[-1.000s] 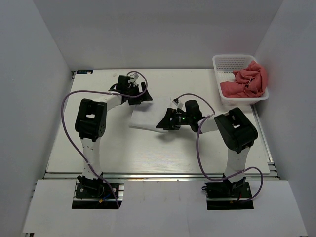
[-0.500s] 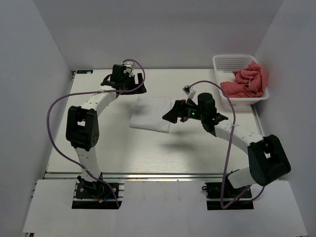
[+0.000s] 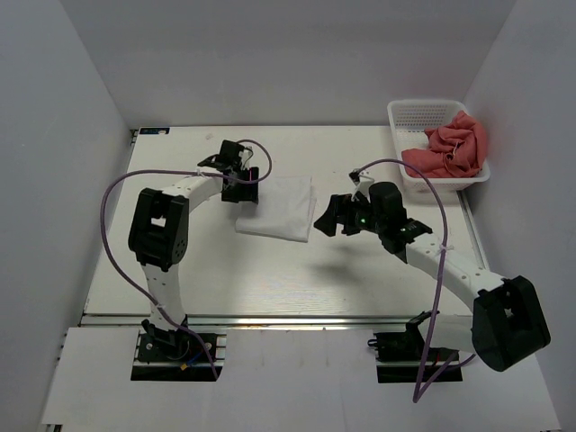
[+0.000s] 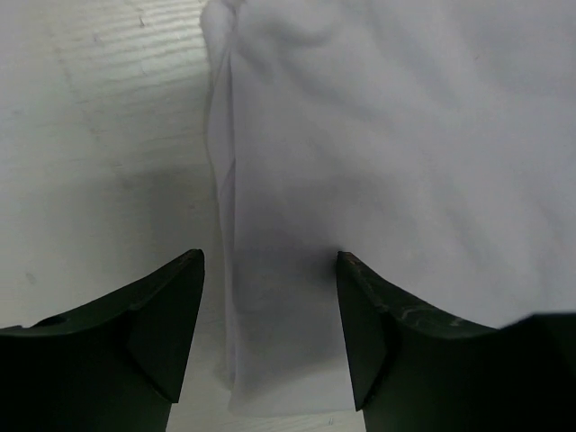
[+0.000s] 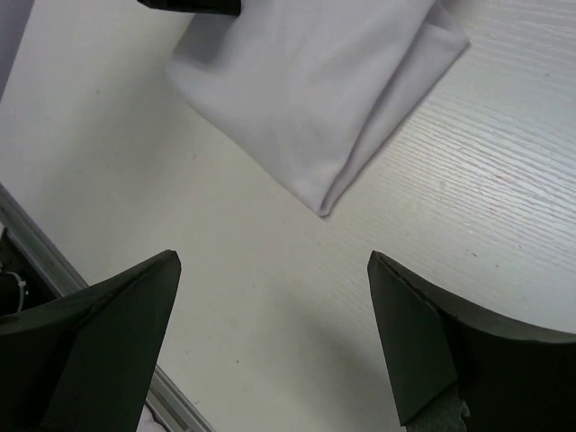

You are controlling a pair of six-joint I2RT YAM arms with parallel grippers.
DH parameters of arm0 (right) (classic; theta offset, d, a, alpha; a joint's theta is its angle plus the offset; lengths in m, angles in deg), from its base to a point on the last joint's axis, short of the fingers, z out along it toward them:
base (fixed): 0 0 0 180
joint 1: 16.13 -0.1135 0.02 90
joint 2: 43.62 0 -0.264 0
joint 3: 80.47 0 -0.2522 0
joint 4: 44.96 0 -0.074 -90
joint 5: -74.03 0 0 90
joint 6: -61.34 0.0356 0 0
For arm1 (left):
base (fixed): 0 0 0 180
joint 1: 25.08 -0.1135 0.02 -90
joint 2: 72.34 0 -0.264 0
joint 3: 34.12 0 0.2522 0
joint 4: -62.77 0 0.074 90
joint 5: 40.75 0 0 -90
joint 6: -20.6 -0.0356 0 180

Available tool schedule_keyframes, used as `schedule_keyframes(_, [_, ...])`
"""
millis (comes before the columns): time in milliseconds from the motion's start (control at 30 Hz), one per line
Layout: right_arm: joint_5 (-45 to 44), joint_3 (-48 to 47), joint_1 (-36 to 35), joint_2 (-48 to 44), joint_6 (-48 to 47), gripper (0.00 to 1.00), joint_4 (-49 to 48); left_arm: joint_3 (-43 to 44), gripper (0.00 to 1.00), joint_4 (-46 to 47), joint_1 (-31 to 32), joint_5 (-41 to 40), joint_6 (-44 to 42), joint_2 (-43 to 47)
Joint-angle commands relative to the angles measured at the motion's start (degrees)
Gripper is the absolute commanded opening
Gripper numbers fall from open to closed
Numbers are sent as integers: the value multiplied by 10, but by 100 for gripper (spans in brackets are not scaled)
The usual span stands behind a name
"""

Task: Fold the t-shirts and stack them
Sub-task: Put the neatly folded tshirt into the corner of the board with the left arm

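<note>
A folded white t-shirt (image 3: 277, 207) lies flat on the middle of the table. My left gripper (image 3: 243, 184) is open at the shirt's left edge. In the left wrist view its fingers (image 4: 153, 333) straddle that edge of the white cloth (image 4: 405, 135) without closing on it. My right gripper (image 3: 326, 218) is open and empty, just off the shirt's right side. In the right wrist view the shirt (image 5: 315, 90) lies ahead of the gripper (image 5: 274, 265), with bare table between the jaws. Crumpled pink t-shirts (image 3: 454, 148) lie in the basket.
A white plastic basket (image 3: 416, 112) stands at the back right corner, against the right wall. The enclosure walls close in the table's left, back and right sides. The table's metal front rail (image 3: 288, 317) runs along the near edge.
My left gripper has shifted a little toward the front at the shirt's left edge. My right arm has pulled away to the right, off the shirt.
</note>
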State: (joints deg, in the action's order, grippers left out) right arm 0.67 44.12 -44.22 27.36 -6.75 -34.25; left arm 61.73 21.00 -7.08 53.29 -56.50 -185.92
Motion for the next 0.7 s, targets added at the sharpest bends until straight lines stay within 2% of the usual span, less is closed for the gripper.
schedule_keyframes(0, [-47,10,1,-26,-23,90,19,-3,70,-14,11,-19,-8,-10])
schedule_keyframes(133, [-70,11,3,-32,-29,90,30,-3,54,-42,23,-67,-1,-47])
schedule_keyframes(200, [-74,17,4,-37,-34,90,30,3,50,-48,23,-75,-1,-60])
schedule_keyframes(233, [-74,16,5,-37,-34,90,30,3,44,-53,23,-82,-1,-66])
schedule_keyframes(267, [-74,16,4,-38,-34,90,30,3,41,-60,28,-83,4,-71])
schedule_keyframes(300, [-77,16,4,-40,-39,90,30,3,32,-60,28,-89,5,-71])
schedule_keyframes(367, [-80,15,2,-41,-41,90,30,3,23,-60,28,-89,5,-71])
schedule_keyframes(400, [-84,14,4,-42,-42,90,30,3,5,-60,28,-89,5,-71])
schedule_keyframes(433, [-84,11,4,-41,-43,90,30,9,0,-55,28,-94,5,-65])
schedule_keyframes(567, [-95,7,5,-43,-48,90,30,47,0,-60,28,-139,-10,-41])
schedule_keyframes(667, [-107,5,5,-44,-51,90,29,93,0,-66,17,-201,-35,-25])
